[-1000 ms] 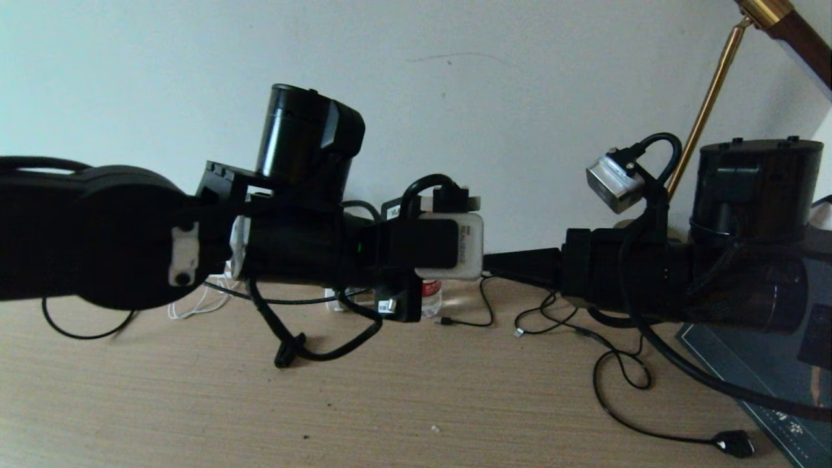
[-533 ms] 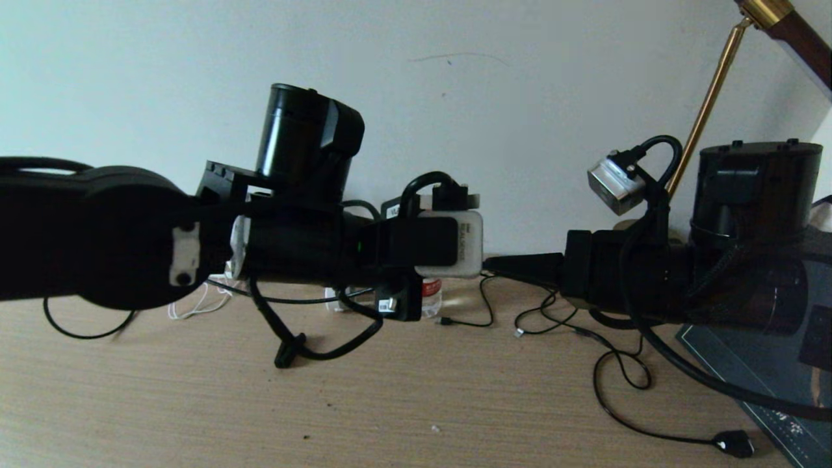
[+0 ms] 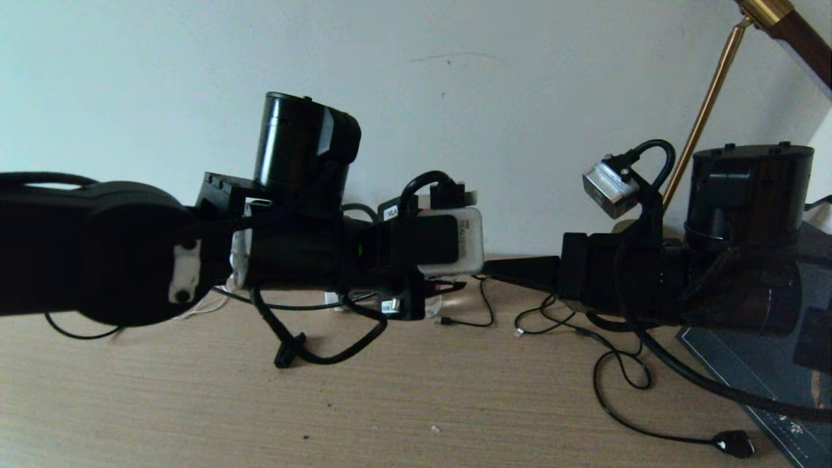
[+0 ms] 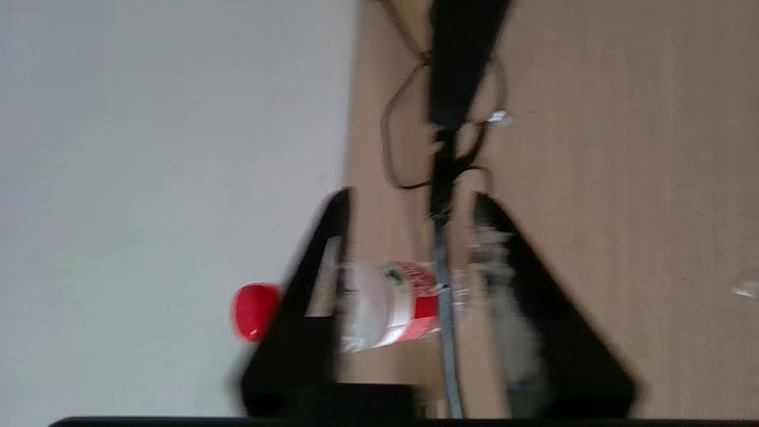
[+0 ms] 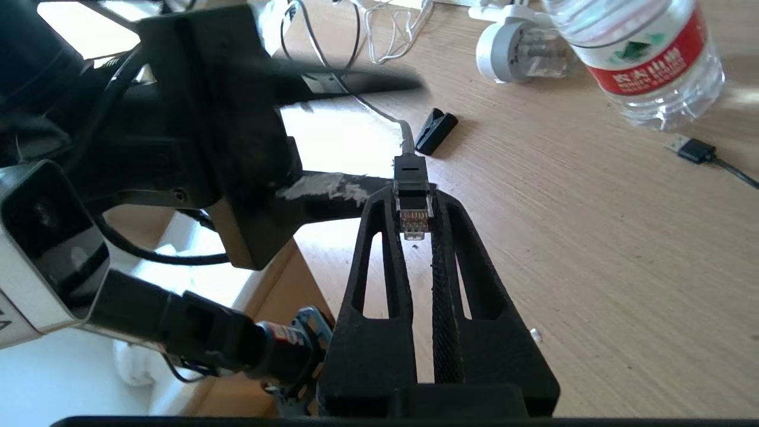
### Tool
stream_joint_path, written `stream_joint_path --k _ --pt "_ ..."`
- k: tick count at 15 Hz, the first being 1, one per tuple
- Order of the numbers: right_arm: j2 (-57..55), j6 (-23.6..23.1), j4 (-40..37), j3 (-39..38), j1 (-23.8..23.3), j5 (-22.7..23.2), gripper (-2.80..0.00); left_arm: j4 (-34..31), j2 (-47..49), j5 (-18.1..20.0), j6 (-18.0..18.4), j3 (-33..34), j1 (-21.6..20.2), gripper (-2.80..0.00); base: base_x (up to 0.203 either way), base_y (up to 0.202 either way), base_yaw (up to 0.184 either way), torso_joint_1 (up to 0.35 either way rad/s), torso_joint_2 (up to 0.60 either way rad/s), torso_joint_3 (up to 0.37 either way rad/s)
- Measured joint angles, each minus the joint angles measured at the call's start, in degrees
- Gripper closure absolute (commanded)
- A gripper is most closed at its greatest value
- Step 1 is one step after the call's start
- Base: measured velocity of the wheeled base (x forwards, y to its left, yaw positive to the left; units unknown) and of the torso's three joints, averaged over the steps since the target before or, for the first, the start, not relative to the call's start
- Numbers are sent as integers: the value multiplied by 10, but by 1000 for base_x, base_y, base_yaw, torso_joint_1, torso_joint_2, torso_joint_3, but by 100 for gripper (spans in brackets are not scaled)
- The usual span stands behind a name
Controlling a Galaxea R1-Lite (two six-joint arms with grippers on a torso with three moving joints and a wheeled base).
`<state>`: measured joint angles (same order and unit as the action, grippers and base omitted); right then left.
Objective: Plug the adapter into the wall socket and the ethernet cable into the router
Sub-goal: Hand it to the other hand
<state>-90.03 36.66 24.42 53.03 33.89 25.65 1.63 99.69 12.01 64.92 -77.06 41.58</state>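
Note:
My right gripper (image 5: 413, 200) is shut on the clear-tipped plug (image 5: 412, 216) of the ethernet cable, held above the wooden desk (image 5: 593, 237). In the head view this gripper (image 3: 504, 265) points left, and another cable's black loops (image 3: 611, 390) run to a flat oval end (image 3: 734, 444). My left gripper (image 4: 412, 204) is open, and the cable (image 4: 443, 279) runs through the gap between its fingers, touching neither. Its fingers (image 5: 332, 188) sit just beyond the plug. The adapter, wall socket and router are out of view.
A water bottle (image 5: 646, 59) with a red cap (image 4: 255, 311) stands by the wall. Near it lie a round white-grey plug (image 5: 516, 53), a white cord (image 3: 195, 305), a black clip (image 5: 436, 130) and thin black cables with small plugs (image 5: 691, 148). A brass lamp pole (image 3: 705, 104) is at the right.
The left arm has shifted a little, and its gripper now covers the bottle in the head view. The right arm has edged slightly left with the plug.

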Motion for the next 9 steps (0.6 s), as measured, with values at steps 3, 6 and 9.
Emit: stream_joint_path --k 3,6,9 --pt "-4 71 0 10 -4 1 0 61 -16 10 1 43 -1 -280 0 0 0 0 0 0" --pt "-7 149 -5 32 -17 9 0 133 -46 23 1 105 -11 -280 0 0 0 0 0 0" --pt "-11 294 -41 103 -57 84 0 223 -82 76 1 150 -44 -280 0 0 0 0 0 0"
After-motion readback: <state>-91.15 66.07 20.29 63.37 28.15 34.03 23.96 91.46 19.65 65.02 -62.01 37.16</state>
